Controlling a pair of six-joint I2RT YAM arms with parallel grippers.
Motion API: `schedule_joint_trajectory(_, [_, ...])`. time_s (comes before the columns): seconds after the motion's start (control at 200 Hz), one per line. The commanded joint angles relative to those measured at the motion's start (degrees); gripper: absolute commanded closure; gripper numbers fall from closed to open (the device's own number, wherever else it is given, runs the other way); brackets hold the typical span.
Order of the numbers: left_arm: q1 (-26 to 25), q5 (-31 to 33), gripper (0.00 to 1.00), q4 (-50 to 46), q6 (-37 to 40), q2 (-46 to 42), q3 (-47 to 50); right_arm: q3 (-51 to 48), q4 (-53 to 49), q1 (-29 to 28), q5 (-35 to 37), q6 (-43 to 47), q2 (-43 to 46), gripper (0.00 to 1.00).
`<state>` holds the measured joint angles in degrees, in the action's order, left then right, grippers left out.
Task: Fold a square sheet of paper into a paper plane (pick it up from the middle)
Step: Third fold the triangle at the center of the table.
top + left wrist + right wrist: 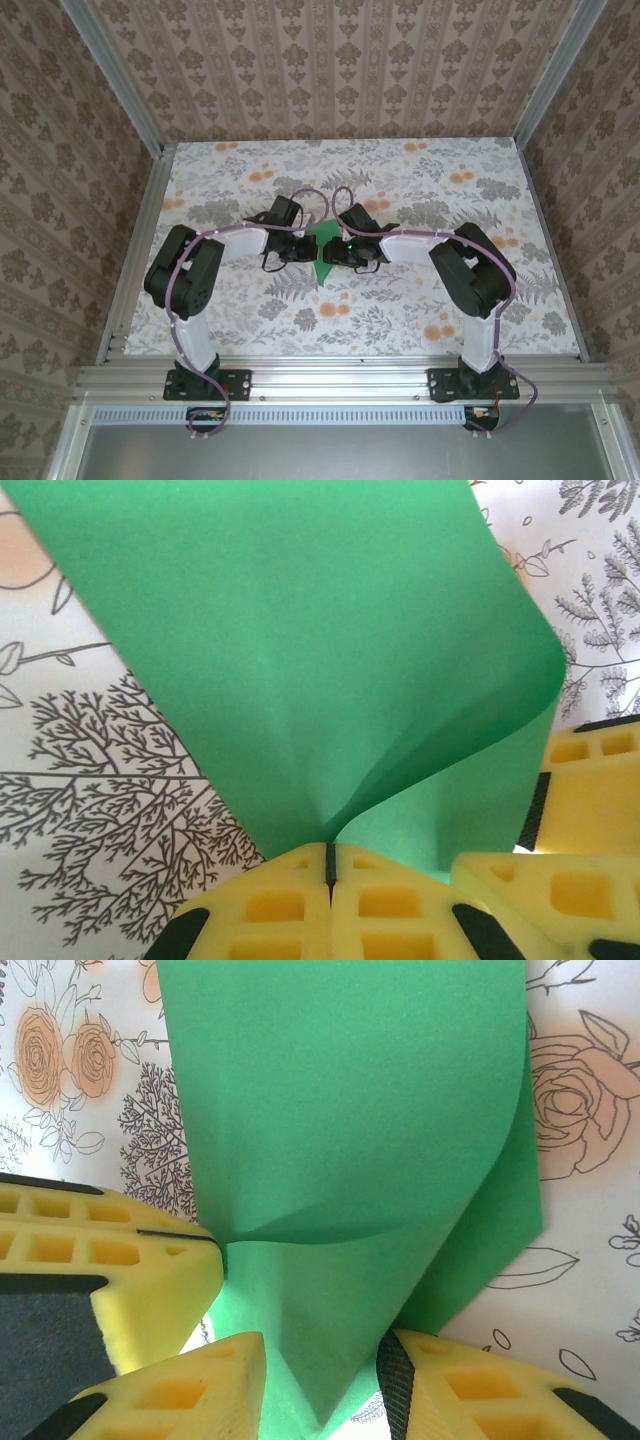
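Floral table [420, 180] boxed in by papered walls.
The table's cloth [300, 300] is white, printed with grey leaves and orange blooms; in the wrist views the print reads as line-drawn trees [110, 780] and roses [575, 1110]. Around it rise the back wall [340, 60], left wall [50, 200] and right wall [590, 200], all in beige-brown damask paper. Aluminium posts [112, 75] stand at the two far corners, and side rails [135, 260] run along the table's edges. A bright front rail [340, 378] crosses the near edge, with a perforated strip [330, 413] and a grey panel [330, 452] below it. Light is even and soft, shadows faint.
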<state>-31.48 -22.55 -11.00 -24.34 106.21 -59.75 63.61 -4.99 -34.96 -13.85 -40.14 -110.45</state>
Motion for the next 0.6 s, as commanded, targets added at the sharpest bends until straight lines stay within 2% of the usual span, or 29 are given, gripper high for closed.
schedule_joint_trajectory(0.0, [-0.2,1.0,1.00,-1.4,0.8,1.1,-2.0,-0.5,-6.6,0.2,2.2,1.4,-2.6,0.61])
schedule_joint_trajectory(0.355, [-0.3,1.0,1.00,-2.0,1.2,2.2,-2.6,-0.3,-6.5,0.2,1.5,1.5,-2.3,0.61])
schedule_joint_trajectory(0.595, [-0.7,2.4,1.00,-4.2,1.9,3.0,-3.2,-1.0,-4.0,0.8,-1.6,0.5,2.6,0.60])
